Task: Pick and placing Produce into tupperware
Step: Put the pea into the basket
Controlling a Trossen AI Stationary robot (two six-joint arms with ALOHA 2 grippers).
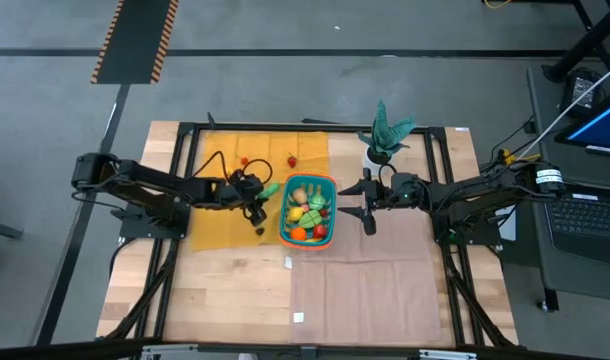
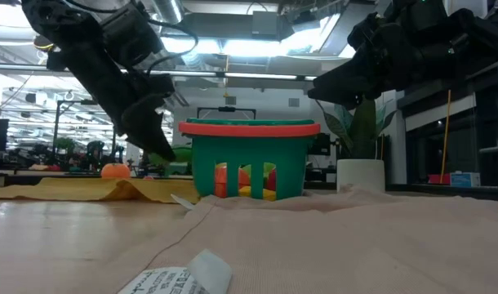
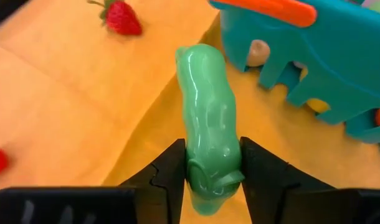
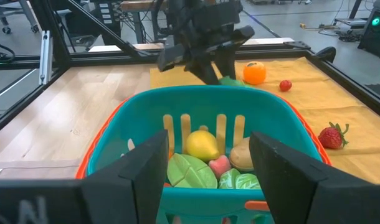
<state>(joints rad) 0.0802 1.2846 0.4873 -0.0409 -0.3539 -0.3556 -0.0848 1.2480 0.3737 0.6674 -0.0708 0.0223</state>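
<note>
A long light-green toy vegetable point(image 3: 205, 106) is in my left gripper point(image 3: 212, 158), which is shut on it just left of the teal tupperware point(image 1: 307, 210). The tupperware holds several pieces of produce point(image 4: 202, 146) and stands at the yellow cloth's point(image 1: 225, 215) right edge. A strawberry point(image 1: 292, 160), a small red piece point(image 1: 243, 160) and an orange point(image 4: 254, 73) lie on the cloth. My right gripper point(image 1: 368, 205) hangs open at the tupperware's right side, touching nothing. My left gripper pinches the green vegetable near its end point(image 3: 210, 167) closest to the wrist, one finger point(image 3: 171, 171) on each long side. The fingers slant down from the table's left and lie across it. The vegetable sticks out forward toward the tupperware, off the cloth.
A potted plant in a white pot point(image 1: 383, 140) stands behind the tupperware's right corner. A pale pink cloth point(image 1: 370, 285) covers the near right of the table. White tags point(image 1: 288, 262) point(image 1: 298, 317) lie at the pink cloth's left edge. A dark frame point(image 1: 185, 150) borders the table.
</note>
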